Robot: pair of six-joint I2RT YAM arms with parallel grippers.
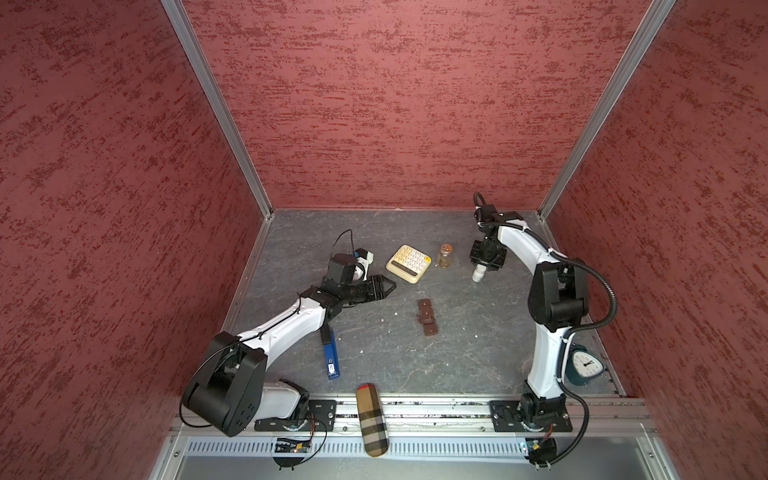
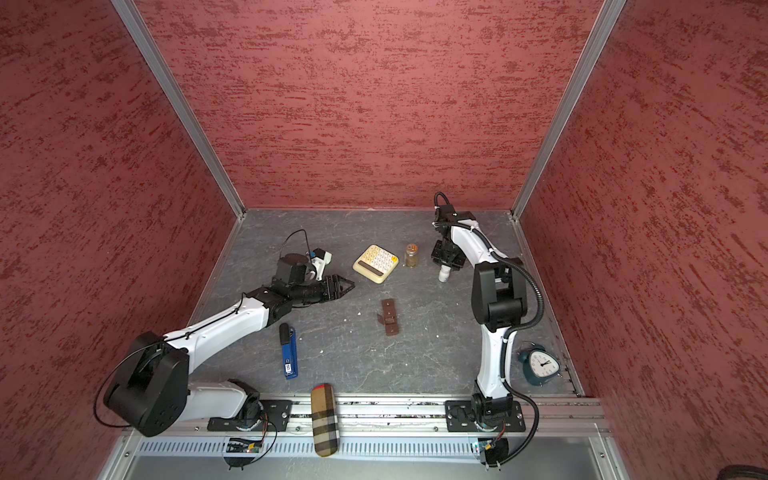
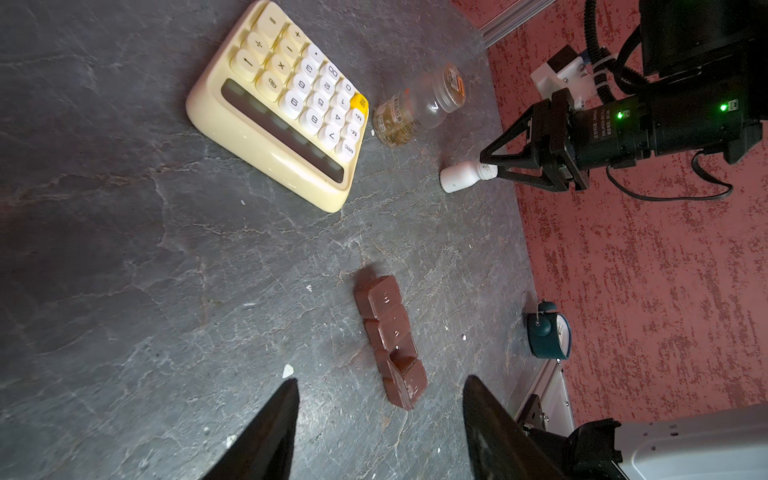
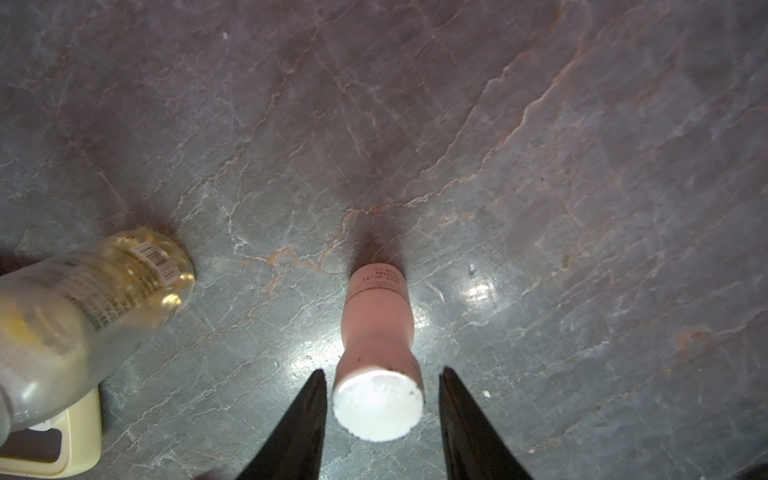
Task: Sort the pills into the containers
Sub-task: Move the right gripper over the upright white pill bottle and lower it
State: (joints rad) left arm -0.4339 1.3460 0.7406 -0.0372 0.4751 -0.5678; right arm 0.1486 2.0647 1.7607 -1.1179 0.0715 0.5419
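The brown pill box (image 1: 428, 317) lies flat in the middle of the table (image 1: 478, 353). It has four little parts in a row. One lid stands up and three are down, and I cannot see inside. At least three tiny white pills (image 3: 287, 371) lie loose on the table near it. Two bottles stand farther back. The clear bottle (image 1: 445, 255) has yellow stuff inside. The white bottle (image 4: 376, 324) stands between the right gripper (image 4: 379, 374) fingers, which do not touch it. The left gripper (image 1: 390, 285) is open and holds nothing.

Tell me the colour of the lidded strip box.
The strip box is glossy dark brown, shown best in the left wrist view.
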